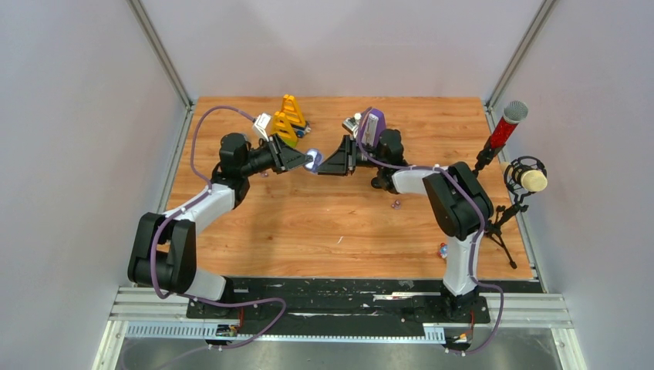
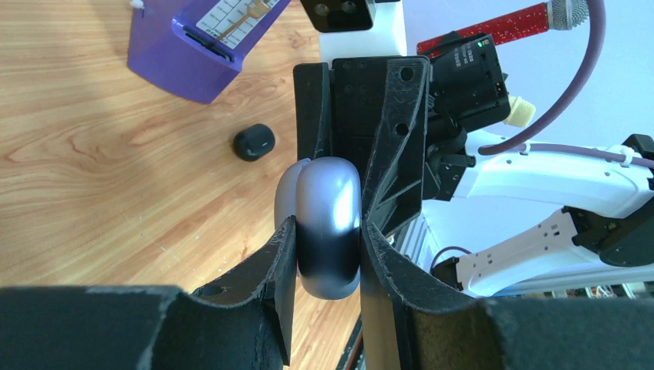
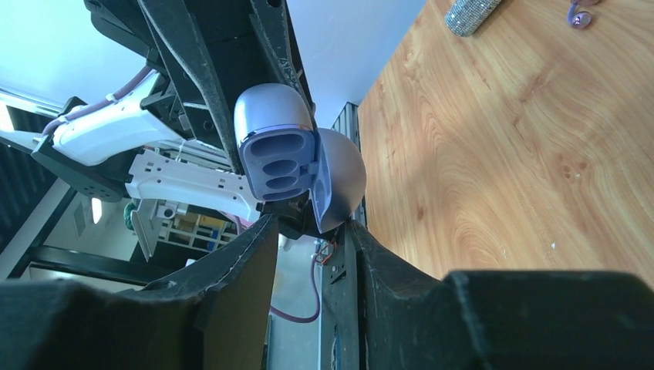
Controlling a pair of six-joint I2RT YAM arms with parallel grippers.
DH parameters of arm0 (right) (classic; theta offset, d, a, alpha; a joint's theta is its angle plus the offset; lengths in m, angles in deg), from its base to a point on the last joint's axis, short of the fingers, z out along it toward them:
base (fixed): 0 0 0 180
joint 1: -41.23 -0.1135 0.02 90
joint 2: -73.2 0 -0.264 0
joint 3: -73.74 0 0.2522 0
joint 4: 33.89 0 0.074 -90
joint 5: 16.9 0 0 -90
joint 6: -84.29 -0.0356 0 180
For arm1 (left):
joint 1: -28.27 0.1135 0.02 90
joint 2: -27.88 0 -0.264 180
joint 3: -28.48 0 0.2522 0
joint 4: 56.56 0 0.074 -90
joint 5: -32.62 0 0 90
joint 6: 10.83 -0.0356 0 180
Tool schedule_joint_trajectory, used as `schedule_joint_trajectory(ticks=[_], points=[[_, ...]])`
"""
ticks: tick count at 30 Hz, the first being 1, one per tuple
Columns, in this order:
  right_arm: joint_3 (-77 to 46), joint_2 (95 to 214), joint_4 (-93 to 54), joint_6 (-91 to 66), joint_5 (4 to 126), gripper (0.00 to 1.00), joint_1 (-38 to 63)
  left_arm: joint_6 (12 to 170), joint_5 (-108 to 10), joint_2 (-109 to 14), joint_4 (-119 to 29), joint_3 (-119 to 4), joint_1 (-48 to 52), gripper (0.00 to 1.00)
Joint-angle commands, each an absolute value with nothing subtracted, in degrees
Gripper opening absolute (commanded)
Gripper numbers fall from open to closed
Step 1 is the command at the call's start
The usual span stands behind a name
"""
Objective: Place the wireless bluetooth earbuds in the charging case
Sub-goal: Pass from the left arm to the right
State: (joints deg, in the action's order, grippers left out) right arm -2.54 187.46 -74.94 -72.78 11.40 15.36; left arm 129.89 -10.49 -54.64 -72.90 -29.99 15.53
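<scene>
My left gripper (image 2: 328, 226) is partway closed. Its two fingers press against opposite sides of a pale grey-blue oval lump (image 2: 328, 189), holding it up off the surface (image 2: 100, 193). In the overhead view my right gripper (image 3: 310, 222) meets it head-on from 3 o'clock, with its fingers narrowed to either side of the lump's other end. I cannot tell whether its pads actually press on the lump.

From my right wrist the lump shows as two hinged halves swung apart. One half faces the camera with three oval recesses, and the other is a smooth dome just beside my finger.

The charging case (image 2: 254, 142) is the lump in my left gripper. From my left wrist a small black rounded oval lies flat on the surface at 10 o'clock of the lump. A purple metronome (image 2: 202, 58) stands at its 11 o'clock, its lower corner near the black oval but not touching it.
</scene>
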Motion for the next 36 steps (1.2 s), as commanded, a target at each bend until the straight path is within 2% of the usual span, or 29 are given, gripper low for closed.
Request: schedule_joint_trajectory(ticks=[1, 21, 28, 33, 36], points=[[-5.31, 188.99, -79.21, -74.7, 10.84, 0.36, 15.23, 130.27, -11.05, -53.54, -75.56, -30.02, 15.87, 0.0], [-10.41, 193.71, -81.44, -78.57, 8.93, 0.35, 14.6, 130.19, -11.15, -53.59, -75.47, -30.02, 15.87, 0.0], [-11.43, 194.6, -82.86, -79.82, 7.93, 0.29, 14.12, 130.01, -11.33, -53.6, -75.09, -30.01, 15.87, 0.0], [-11.57, 194.76, -83.84, -80.41, 7.49, 0.2, 13.9, 129.62, -11.52, -53.36, -74.62, -30.08, 15.87, 0.0], [-11.4, 194.63, -83.74, -80.23, 7.27, 0.13, 13.85, 129.33, -11.53, -53.18, -74.27, -30.17, 15.95, 0.11]])
